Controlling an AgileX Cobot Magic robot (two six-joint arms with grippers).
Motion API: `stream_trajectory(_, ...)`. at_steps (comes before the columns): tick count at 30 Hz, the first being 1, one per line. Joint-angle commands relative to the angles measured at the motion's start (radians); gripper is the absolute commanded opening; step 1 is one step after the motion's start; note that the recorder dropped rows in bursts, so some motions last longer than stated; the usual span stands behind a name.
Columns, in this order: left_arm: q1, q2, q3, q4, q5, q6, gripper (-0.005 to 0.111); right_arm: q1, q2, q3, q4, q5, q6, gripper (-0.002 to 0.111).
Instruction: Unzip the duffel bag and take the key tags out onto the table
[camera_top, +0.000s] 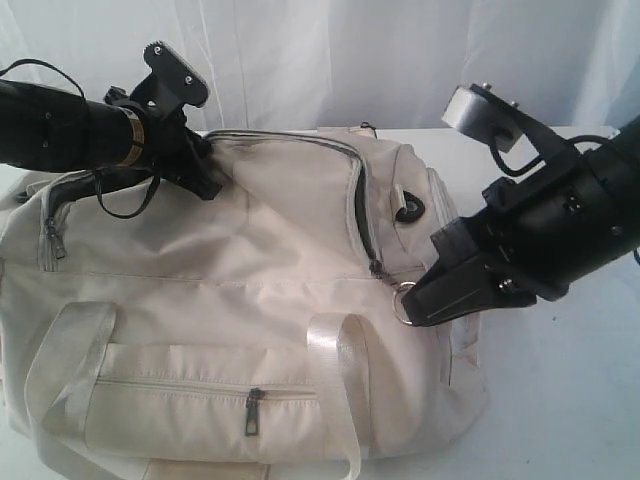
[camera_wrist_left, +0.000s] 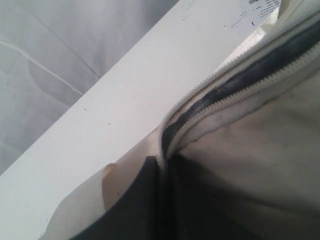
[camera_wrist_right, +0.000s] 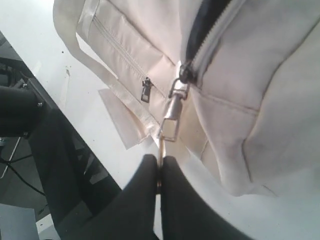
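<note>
The cream duffel bag (camera_top: 250, 240) lies on the white table (camera_top: 560, 400). My left gripper (camera_top: 208, 170) is at the bag's back left corner. It is shut on the bag's zipper edge (camera_wrist_left: 161, 150), where a thin dark gap shows between the zipper teeth (camera_wrist_left: 240, 82). At the bag's right end my right gripper (camera_top: 412, 305) is shut on the metal ring pull (camera_wrist_right: 160, 150). The ring hangs by a clip (camera_wrist_right: 172, 112) from the slider (camera_wrist_right: 186, 74). Above the slider the dark lining (camera_wrist_right: 202, 22) shows. The key tags are hidden.
A webbing handle (camera_top: 335, 360) and a front zip pocket (camera_top: 200, 390) with a small pull (camera_top: 254, 408) face the near edge. A white curtain (camera_top: 320, 50) hangs behind. The table's edge (camera_wrist_right: 75, 130) runs close by the bag, with dark equipment (camera_wrist_right: 20, 110) below it.
</note>
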Motion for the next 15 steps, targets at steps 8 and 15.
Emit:
stream_trajectory(8, 0.005, -0.105, -0.004, -0.002, 0.027, -0.104, 0.029, 0.005, -0.057, 0.045, -0.011, 0.051, 0.002, 0.000)
stream_trajectory(15, 0.040, -0.354, 0.016, 0.120, -0.038, -0.482, 0.068, 0.005, -0.057, 0.045, 0.030, -0.132, 0.004, 0.031)
